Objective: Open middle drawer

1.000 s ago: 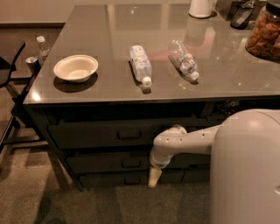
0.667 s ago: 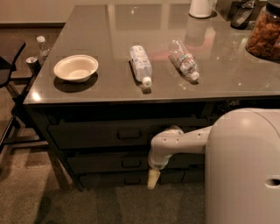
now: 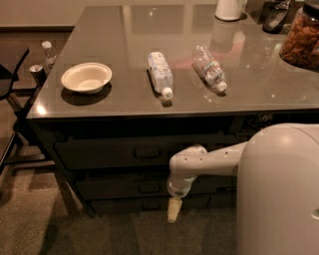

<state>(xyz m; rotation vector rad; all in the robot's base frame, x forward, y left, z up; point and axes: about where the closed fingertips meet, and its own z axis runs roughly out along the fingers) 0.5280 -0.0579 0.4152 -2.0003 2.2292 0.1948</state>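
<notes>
A glossy grey tabletop (image 3: 124, 35) is seen, and lamps are mirrored in it. A pale shallow bowl (image 3: 86, 77) is set upright near its left front corner. Two plastic bottles are laid on their sides near the middle, apart from each other, caps toward the front edge: a white-labelled bottle (image 3: 160, 73) and a clear bottle (image 3: 209, 68). A white vessel (image 3: 229, 9) is placed at the far edge, and a jar of brown snacks (image 3: 300, 35) at the right. The gripper (image 3: 174, 209) is held well below the front edge, pointed down, at about the height of the middle drawer.
</notes>
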